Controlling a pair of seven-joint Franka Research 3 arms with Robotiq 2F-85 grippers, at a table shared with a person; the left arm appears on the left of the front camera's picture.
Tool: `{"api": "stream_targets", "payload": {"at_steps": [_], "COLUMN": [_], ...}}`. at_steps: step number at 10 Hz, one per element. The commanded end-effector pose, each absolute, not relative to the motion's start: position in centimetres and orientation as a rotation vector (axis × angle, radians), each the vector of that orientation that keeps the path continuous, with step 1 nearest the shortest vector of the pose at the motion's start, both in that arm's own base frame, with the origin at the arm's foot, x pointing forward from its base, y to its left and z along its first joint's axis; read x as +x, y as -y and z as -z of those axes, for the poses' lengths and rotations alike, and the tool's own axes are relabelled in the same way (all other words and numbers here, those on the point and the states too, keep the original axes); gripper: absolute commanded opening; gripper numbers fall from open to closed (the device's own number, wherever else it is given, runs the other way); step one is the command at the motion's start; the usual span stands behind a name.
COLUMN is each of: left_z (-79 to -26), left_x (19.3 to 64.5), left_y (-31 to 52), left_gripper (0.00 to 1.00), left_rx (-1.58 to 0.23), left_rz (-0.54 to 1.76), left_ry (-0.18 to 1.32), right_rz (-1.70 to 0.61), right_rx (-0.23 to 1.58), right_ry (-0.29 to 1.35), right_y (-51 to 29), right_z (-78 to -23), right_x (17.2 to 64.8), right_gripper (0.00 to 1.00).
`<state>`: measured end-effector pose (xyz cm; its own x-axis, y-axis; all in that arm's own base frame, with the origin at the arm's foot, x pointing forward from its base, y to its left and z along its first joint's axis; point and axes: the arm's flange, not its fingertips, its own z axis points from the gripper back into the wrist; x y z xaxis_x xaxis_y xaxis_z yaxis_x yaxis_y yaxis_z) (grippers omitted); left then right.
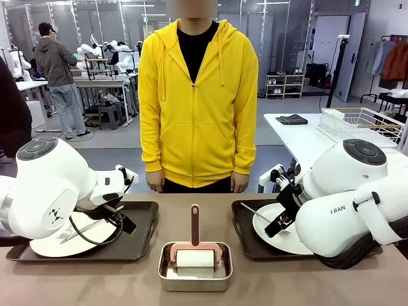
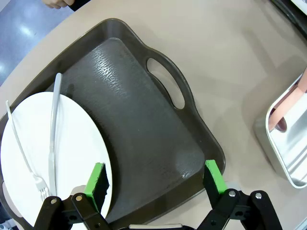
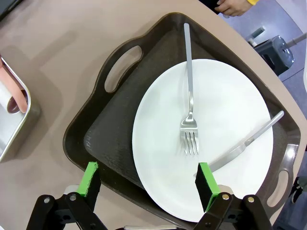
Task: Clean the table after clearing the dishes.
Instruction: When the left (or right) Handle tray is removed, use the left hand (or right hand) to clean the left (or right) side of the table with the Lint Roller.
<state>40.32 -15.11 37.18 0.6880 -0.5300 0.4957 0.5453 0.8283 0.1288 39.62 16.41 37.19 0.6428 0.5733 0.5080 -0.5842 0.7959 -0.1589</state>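
Near the table's [image 1: 95,284] front edge, at the middle, a steel pan [image 1: 164,271] holds a lint roller [image 1: 194,257], its pink handle pointing far. Just beyond lie the left tray [image 1: 143,223] and the right tray [image 1: 245,239], long sides running left to right. Both arms bend low. The left gripper [image 2: 156,179] hangs over its tray, jaws apart and empty; the right gripper [image 3: 147,181] does likewise over the right plate [image 3: 225,96]. The wrist views show a fork [image 3: 191,110] with its tines toward the gripper and a knife [image 3: 249,141] lying aslant. On the left plate [image 2: 72,143], cutlery lies side by side. A person [image 1: 197,108] stands at the far side.
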Motion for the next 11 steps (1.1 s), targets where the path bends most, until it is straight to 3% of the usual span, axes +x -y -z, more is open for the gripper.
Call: {"api": "stream_targets", "payload": {"at_steps": [1, 6, 8, 11], "left_z": [-37.2, -37.2, -38.8, -40.7], "left_x": [40.3, 40.3, 40.8, 40.4], "left_y": [15.1, 15.1, 13.8, 10.2], "left_gripper": [1.00, 1.00, 1.00, 1.00], "left_rx": [-0.030, -0.030, -0.170, -0.545], "left_rz": [0.601, 0.602, 0.572, 0.569], "left_ry": [0.545, 0.545, 0.546, 0.501], "right_rz": [-0.659, -0.659, -0.660, -0.561], "right_rx": [0.021, 0.020, 0.156, 0.432], "right_ry": [0.572, 0.572, 0.530, 0.462], "right_y": [-16.5, -16.4, -15.5, -13.1], "right_z": [-37.2, -37.2, -39.1, -40.2], "right_x": [39.6, 39.6, 40.9, 42.5], "right_gripper": [1.00, 1.00, 1.00, 1.00]}}
